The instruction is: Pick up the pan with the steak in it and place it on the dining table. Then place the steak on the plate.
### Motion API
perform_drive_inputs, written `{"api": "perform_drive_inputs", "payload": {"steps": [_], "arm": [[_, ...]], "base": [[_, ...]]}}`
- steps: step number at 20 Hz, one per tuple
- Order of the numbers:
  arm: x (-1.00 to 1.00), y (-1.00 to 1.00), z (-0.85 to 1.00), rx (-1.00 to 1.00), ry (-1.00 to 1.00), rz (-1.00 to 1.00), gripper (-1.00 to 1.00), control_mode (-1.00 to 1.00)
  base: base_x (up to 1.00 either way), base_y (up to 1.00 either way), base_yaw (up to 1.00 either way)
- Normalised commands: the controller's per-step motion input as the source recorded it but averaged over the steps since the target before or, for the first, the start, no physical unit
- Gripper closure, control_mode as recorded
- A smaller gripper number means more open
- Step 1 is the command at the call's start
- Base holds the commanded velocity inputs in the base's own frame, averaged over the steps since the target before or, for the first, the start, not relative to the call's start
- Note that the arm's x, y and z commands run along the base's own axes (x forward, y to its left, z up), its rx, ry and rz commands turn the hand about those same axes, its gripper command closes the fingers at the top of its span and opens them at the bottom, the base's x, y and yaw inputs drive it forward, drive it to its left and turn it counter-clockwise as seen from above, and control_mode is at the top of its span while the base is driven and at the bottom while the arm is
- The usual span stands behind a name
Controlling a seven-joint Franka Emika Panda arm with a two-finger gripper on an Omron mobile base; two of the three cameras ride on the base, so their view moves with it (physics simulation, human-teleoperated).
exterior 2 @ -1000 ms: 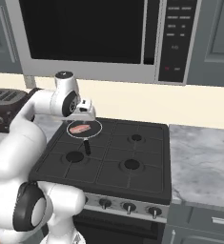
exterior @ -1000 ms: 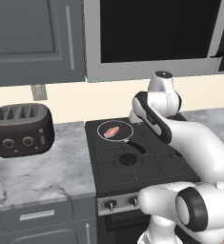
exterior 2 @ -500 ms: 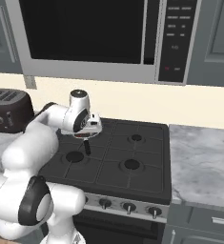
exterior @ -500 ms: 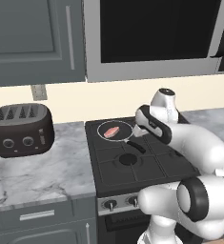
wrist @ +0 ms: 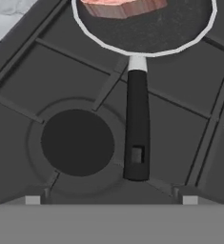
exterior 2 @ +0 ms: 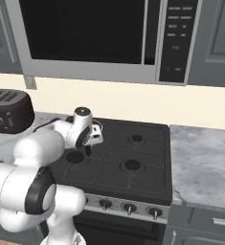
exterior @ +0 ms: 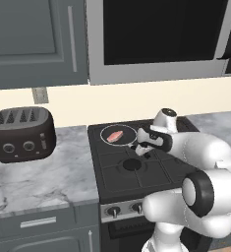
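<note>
Stove [exterior: 136,170] top, rear-left burner: pan [exterior: 118,134] with steak [exterior: 114,136] inside. Handle [wrist: 136,126] runs straight back from the rim toward the gripper [exterior: 142,145], which hovers above its end, jaws spread wide, holding nothing.

Flat, even rendered light, soft faint shadows, slightly coarse edges, perhaps mild blur up close.

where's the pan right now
The pan sits on the stove's back-left burner in the left base view, steak inside, its handle pointing toward the open tool just above it.
</note>
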Motion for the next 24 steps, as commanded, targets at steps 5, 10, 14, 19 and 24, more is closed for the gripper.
{"api": "perform_drive_inputs", "payload": {"steps": [5,10,14,19,24], "arm": [[0.11,0.05,-0.25,-0.01,-0.02,0.02,-1.00,-1.00],[0.45,-0.02,-0.09,0.00,0.01,0.00,-1.00,-1.00],[0.75,0.00,-0.11,0.00,0.07,0.00,-1.00,-1.00],[0.11,-0.01,-0.04,0.00,0.01,0.01,-1.00,-1.00],[0.15,-0.03,-0.22,-0.01,0.00,0.00,-1.00,-1.00]], "base": [[0.00,0.00,0.00],[0.00,0.00,0.00],[0.00,0.00,0.00],[0.00,0.00,0.00],[0.00,0.00,0.00]]}}
